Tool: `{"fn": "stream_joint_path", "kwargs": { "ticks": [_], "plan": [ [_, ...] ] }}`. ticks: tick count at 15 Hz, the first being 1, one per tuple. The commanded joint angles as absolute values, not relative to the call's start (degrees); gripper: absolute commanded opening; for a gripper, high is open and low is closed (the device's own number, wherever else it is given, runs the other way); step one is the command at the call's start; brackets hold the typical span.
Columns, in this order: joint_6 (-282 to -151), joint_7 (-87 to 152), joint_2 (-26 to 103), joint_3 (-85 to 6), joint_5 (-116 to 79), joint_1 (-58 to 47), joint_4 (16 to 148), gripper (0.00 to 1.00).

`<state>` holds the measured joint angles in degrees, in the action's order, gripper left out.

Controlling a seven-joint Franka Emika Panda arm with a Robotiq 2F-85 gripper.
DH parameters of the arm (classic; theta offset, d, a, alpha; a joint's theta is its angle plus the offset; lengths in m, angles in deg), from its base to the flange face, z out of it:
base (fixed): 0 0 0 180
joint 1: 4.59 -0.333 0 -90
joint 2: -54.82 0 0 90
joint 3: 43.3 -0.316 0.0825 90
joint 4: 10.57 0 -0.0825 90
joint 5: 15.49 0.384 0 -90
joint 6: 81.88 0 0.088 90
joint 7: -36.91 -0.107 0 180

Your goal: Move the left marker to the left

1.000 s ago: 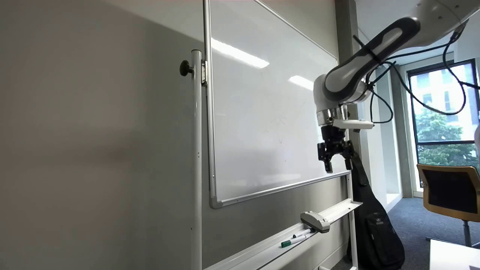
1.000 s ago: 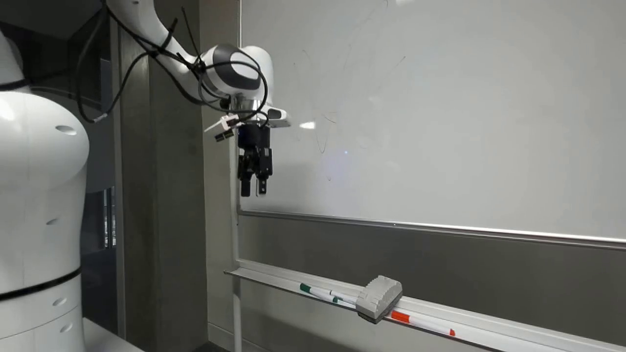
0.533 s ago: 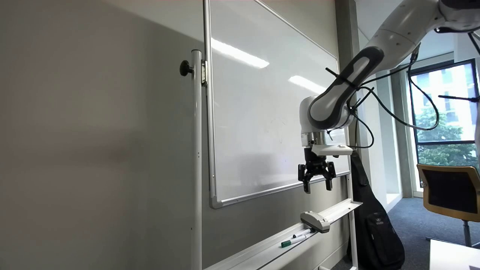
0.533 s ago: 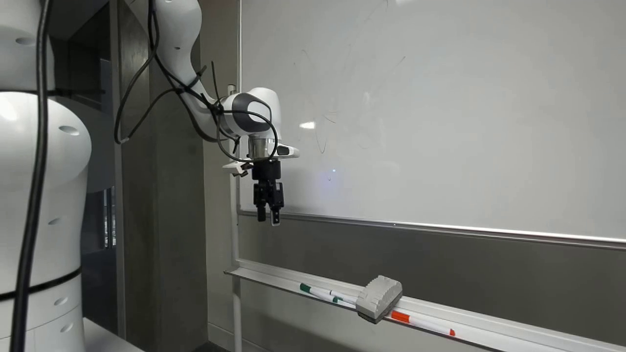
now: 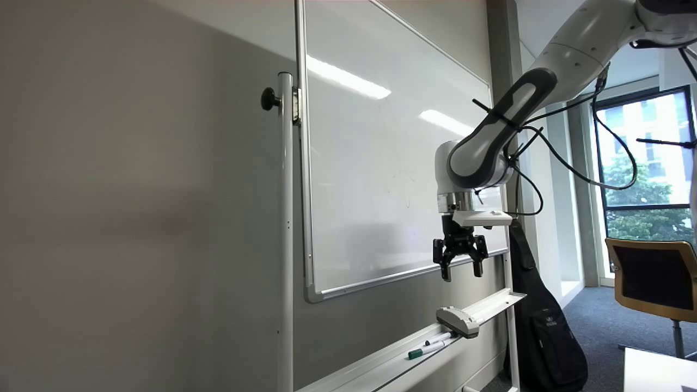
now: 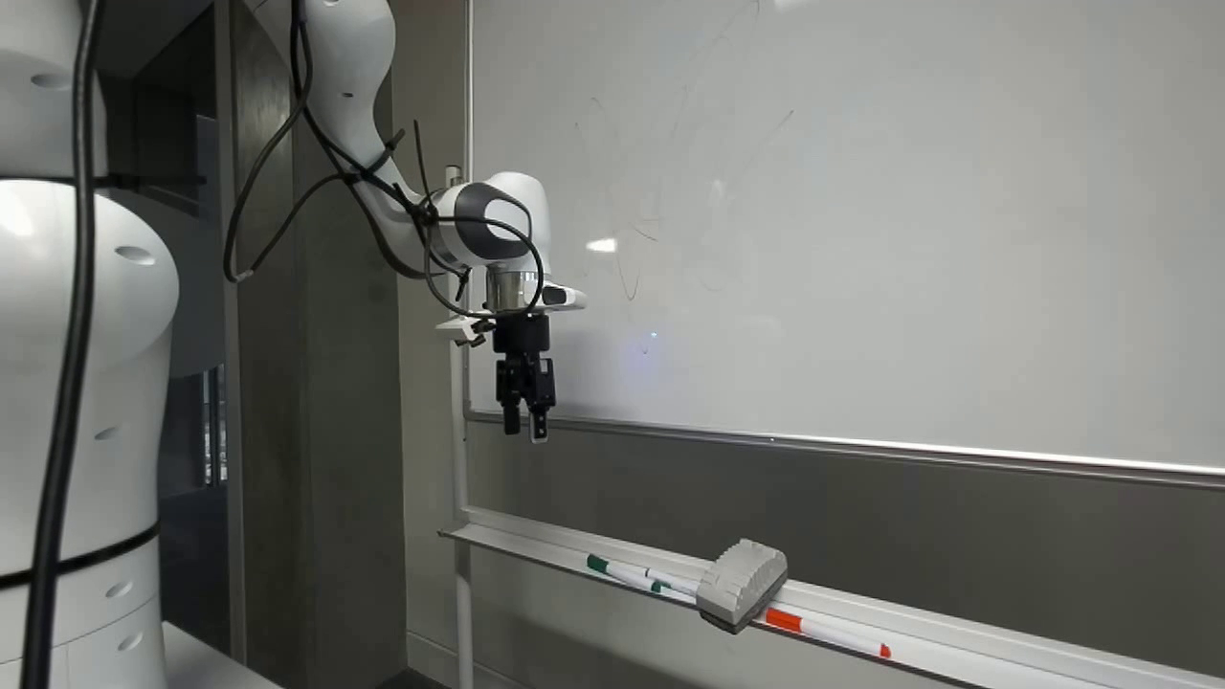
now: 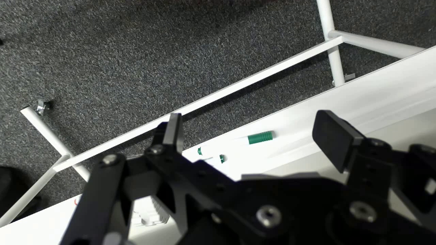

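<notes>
The left marker point(image 6: 627, 574), white with a green cap, lies on the whiteboard's ledge point(image 6: 522, 544). It also shows in an exterior view point(image 5: 430, 349) and in the wrist view, where its green cap point(image 7: 260, 137) points right. A second white marker point(image 6: 678, 584) with a green end lies beside it, towards the eraser. A white marker with an orange-red cap point(image 6: 828, 633) lies on the eraser's far side. My gripper point(image 6: 525, 433) is open, empty and pointing down, well above the ledge. In the wrist view the left marker shows between the spread fingertips point(image 7: 252, 137).
A grey eraser point(image 6: 742, 584) sits on the ledge between the green-ended markers and the orange-red-capped one. The whiteboard point(image 6: 909, 239) stands behind the ledge, its lower frame near gripper height in the exterior views. A black bag point(image 5: 550, 337) leans by the stand.
My arm has come down between one second and half a second ago, and the gripper is now lower above the ledge. It has stayed still since. The markers and eraser have not moved.
</notes>
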<state>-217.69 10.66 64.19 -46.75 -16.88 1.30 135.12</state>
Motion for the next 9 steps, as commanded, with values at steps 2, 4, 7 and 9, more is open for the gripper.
{"fn": "stream_joint_path", "kwargs": {
  "ticks": [2, 4, 7, 9],
  "plan": [
    [-217.6, 10.5, 64.2, -45.9, -17.1, 0.5, 135.1, 1.00],
    [-217.6, 10.5, 64.2, -45.9, -17.1, 0.5, 135.1, 1.00],
    [-219.9, 8.4, 62.4, -45.8, -15.8, 0.6, 135.2, 1.00],
    [-222.5, 7.2, 59.1, -45.1, -11.7, 0.4, 134.4, 1.00]
  ]
}}
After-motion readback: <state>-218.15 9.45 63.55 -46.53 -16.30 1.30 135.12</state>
